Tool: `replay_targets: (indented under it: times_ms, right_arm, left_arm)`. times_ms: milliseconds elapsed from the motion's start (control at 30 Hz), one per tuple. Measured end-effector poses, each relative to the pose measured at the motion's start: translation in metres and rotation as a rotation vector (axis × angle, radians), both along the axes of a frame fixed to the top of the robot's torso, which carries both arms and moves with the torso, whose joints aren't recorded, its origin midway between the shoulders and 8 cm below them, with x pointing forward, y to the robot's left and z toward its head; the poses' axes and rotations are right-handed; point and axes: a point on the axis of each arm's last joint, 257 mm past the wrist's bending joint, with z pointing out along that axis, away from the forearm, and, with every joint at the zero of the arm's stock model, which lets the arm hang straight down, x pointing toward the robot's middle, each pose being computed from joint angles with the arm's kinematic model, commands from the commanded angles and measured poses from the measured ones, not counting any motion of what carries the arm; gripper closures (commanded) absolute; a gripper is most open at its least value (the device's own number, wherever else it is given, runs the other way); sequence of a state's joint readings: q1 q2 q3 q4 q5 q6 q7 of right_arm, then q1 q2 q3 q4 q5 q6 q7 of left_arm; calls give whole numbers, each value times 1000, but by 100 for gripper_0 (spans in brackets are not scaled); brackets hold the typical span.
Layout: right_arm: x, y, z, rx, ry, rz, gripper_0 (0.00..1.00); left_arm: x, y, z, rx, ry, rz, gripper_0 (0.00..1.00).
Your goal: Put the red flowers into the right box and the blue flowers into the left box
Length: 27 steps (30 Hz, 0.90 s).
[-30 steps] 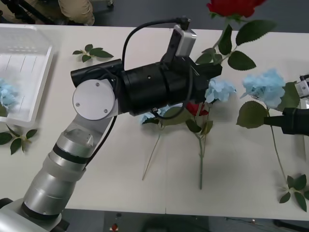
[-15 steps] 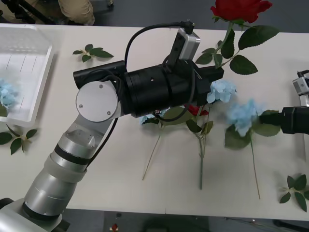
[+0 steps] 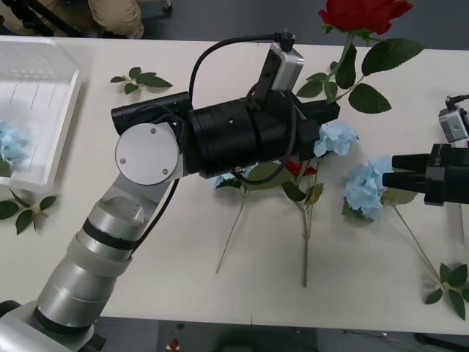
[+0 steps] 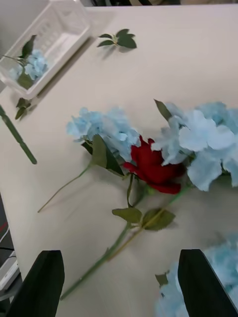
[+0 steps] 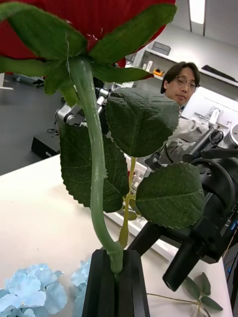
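Note:
My left gripper is shut on the stem of a red flower and holds it upright above the table's far side. My right gripper is open, its fingertips just right of a blue flower that lies on the table. Another blue flower, a red flower and a further blue flower lie bunched under my left forearm. The left box at the far left holds one blue flower. The right box is almost out of view.
Loose green leaf sprigs lie near the left box, at its front corner and at the table's front right. My left forearm spans the table's middle above the flowers.
My right gripper carried the blue flower leftward, then opened; the flower now lies on the table. The left arm with the red flower moved slightly, then held still.

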<state>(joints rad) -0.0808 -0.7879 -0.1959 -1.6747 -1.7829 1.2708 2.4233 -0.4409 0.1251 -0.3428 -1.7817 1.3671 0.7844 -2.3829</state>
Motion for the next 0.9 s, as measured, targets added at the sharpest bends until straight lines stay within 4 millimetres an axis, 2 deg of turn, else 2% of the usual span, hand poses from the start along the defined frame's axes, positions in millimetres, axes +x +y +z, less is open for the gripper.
replay_targets:
  times_ms: [167, 367, 633, 900]
  right_arm:
    - [-1, 25, 16, 62, -90, 70, 32]
    - [-5, 53, 21, 115, -212, 131, 32]
    - [-12, 90, 23, 263, -212, 146, 31]
    - [-21, 111, 14, 356, -180, 133, 30]
  left_arm:
    - [0, 0, 0, 0, 0, 0, 100]
    - [0, 0, 0, 0, 0, 0, 100]
    - [0, 0, 0, 0, 0, 0, 100]
    - [0, 0, 0, 0, 0, 0, 100]
